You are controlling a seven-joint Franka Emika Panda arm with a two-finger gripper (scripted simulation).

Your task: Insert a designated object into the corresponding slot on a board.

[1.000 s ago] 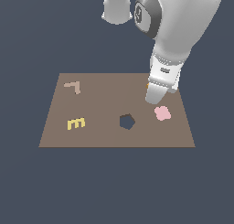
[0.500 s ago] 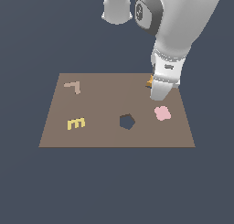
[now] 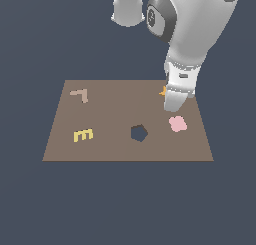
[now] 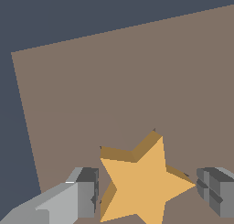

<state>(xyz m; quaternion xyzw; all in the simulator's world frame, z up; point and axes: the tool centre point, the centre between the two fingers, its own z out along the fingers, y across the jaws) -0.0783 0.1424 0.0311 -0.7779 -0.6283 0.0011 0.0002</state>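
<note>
Right then, the flat orange star-shaped block [image 4: 144, 179] lay on the brown board [image 4: 91, 90], low in the wrist view's frame; in the exterior view only a tip of it [image 3: 162, 92] peeked out at the upper right of the board, behind your arm. Your gripper [image 4: 151, 191] straddled it, the grey fingers [image 4: 87, 191] spread wide, one on each side, with the star's points against both. Further out on the board sat a dark pentagonal hole [image 3: 139, 133] near the lower middle, a pink flower-shaped piece [image 3: 177, 123] to its right, a yellow E-shaped piece [image 3: 83, 135] at lower left and a tan L-shaped piece [image 3: 80, 95] at upper left. No star-shaped slot was visible to me. Your risk, as I judged it: closing on the star's points rather than flat flanks could twist it or squeeze it out sideways.
</note>
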